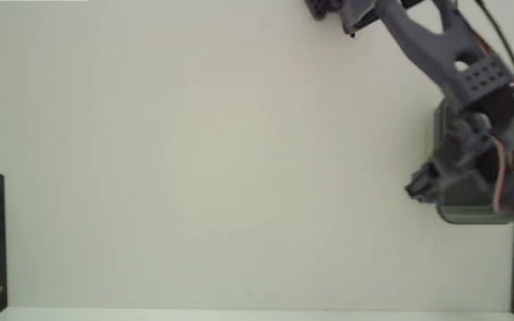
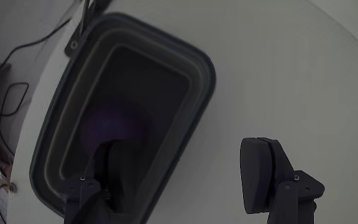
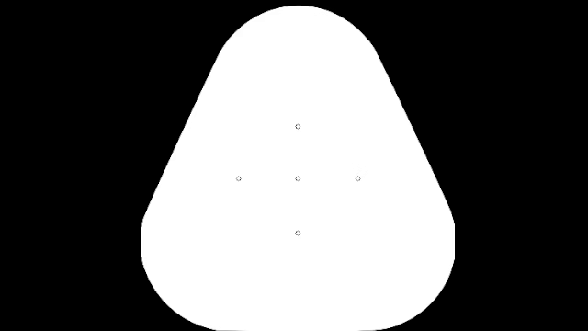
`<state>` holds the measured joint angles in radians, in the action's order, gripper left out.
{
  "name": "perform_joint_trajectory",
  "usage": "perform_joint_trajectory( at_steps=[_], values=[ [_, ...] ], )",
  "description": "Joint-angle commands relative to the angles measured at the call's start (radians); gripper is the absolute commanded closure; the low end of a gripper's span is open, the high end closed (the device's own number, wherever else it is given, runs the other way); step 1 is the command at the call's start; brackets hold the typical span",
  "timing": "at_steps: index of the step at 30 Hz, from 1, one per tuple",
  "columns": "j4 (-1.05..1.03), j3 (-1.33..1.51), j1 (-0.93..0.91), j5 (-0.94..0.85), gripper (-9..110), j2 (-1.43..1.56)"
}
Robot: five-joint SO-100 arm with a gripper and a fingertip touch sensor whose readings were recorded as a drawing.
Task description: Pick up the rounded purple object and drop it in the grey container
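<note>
Worktop (image 1: 194, 160): white, bare across most of the fixed view; the arm (image 1: 435, 45) reaches in from the top edge and bends down over the right side.

Grey container (image 2: 194, 93): directly beneath the hand, its dark interior ahead of and below the left finger in the wrist view. In the fixed view only part of its rim (image 1: 462, 214) shows under the wrist.

Hand (image 2: 188, 180): spread wide, 2 fingers well apart, nothing between them. Left finger (image 2: 114, 168) hangs over the container's opening; right finger (image 2: 263, 171) hangs over bare worktop, outside the rim.

Rounded purple object (image 2: 114, 121): a faint, blurred violet patch inside the container, just beyond the left fingertip. Apart from both fingers. Cannot tell whether it rests on the floor of the bin or is in mid-fall.

Judgement on step: release looks done or finishing, so the task appears near complete. To finish well, the hand should remain spread and rise straight up, so the left finger clears the rim without catching it and shifting the bin. No sideways sweep until the fingers are above the rim.

Arm pose: forearm angled down, wrist pitched so the hand points into the bin from above.
</note>
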<state>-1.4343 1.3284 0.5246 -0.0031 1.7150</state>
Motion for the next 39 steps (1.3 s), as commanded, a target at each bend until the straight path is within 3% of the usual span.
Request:
perform_joint_trajectory(
  at_steps=[1, 39],
  values=[
    [0.007, 0.023, -0.026, 0.003, -9, 0.112],
    [0.005, 0.534, -0.420, 0.003, -9, 0.628]
  ],
)
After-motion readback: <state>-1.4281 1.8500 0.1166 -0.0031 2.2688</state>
